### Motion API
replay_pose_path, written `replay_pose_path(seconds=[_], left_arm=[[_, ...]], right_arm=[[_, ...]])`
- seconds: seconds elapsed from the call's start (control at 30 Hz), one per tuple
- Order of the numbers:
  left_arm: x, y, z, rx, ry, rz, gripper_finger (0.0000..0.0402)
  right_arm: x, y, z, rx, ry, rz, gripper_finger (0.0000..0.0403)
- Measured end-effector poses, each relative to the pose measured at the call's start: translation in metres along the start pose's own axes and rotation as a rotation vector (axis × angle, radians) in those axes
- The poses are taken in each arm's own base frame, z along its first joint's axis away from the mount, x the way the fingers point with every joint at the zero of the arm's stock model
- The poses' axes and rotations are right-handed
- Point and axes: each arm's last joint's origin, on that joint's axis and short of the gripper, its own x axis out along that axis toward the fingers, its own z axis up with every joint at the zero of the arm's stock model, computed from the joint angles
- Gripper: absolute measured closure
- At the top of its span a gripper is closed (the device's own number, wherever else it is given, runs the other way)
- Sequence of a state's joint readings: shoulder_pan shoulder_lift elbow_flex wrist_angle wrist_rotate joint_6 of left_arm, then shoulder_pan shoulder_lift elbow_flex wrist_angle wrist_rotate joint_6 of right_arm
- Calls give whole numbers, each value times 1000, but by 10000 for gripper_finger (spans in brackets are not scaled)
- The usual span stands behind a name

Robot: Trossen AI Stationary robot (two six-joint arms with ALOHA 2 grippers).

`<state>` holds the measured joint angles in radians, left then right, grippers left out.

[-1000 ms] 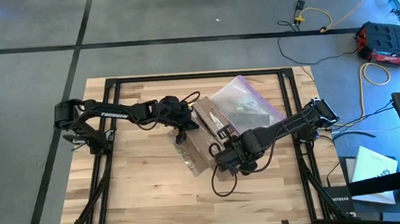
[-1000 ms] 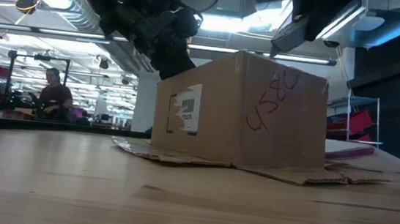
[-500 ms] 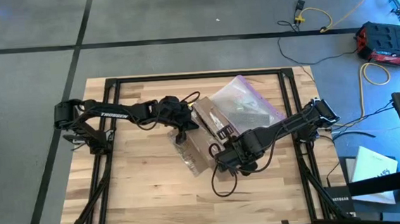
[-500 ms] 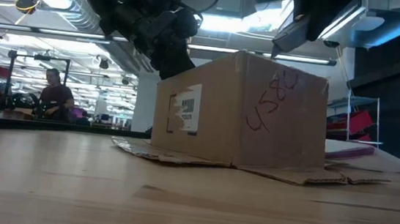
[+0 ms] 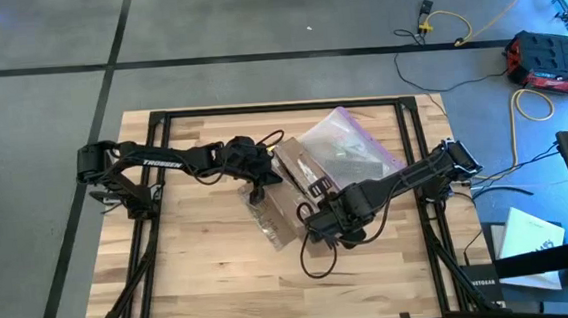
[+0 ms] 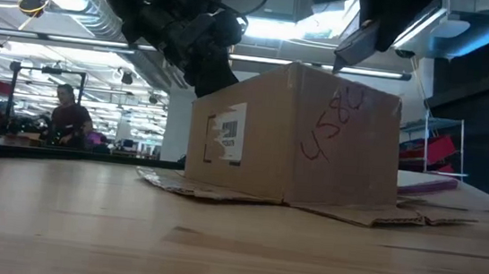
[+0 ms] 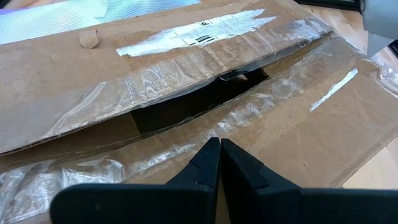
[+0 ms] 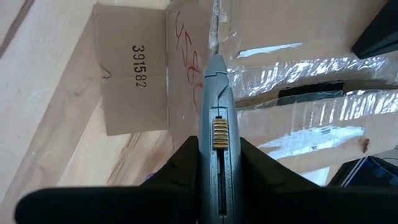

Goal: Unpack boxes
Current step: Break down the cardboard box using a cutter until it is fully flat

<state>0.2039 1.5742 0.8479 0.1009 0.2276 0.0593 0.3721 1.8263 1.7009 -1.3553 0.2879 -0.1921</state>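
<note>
Table [image 5: 192,276]: pale wood, both arms reaching to its middle. Nothing has visibly shifted over the last second; arms and box match the earlier views. I judge the work paused or creeping mid-cut, so the unpacking is no further along.

Box [image 5: 289,201]: brown cardboard, sits mid-table, between the two arms. From table height it stands upright with outer flaps splayed flat on the wood, a pale label on one side and red scrawl on the other. The left wrist view shows the top seam partly parted, a dark slot between two flaps with clear tape loose along the edges.

Bag [image 5: 349,149]: clear plastic, touching the box's far side.

Left gripper [image 7: 220,155]: over the box's left edge, fingers pressed together, holding nothing, tips at the taped flap just short of the slot. Contact with the cardboard: cannot tell.

Right gripper [image 8: 214,163]: over the box's right edge, fingers clamped on a grey knife [image 8: 214,118], its tip aimed at the tape by the top edge.

Hard to make out:
- Box contents: the slot is black.
- Blade: too thin to see whether it is out or touching the tape.
- In the low view both arms are cut off at the top.
- Beyond the table a person, small and dim.
</note>
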Motion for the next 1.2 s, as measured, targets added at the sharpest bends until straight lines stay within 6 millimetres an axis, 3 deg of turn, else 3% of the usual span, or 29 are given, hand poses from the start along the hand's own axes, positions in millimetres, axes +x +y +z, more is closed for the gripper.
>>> replay_pose_path(seconds=[1.2], left_arm=[[0, 0, 0, 20, 0, 1, 402]], right_arm=[[2, -1, -18, -37, 10, -12, 348]])
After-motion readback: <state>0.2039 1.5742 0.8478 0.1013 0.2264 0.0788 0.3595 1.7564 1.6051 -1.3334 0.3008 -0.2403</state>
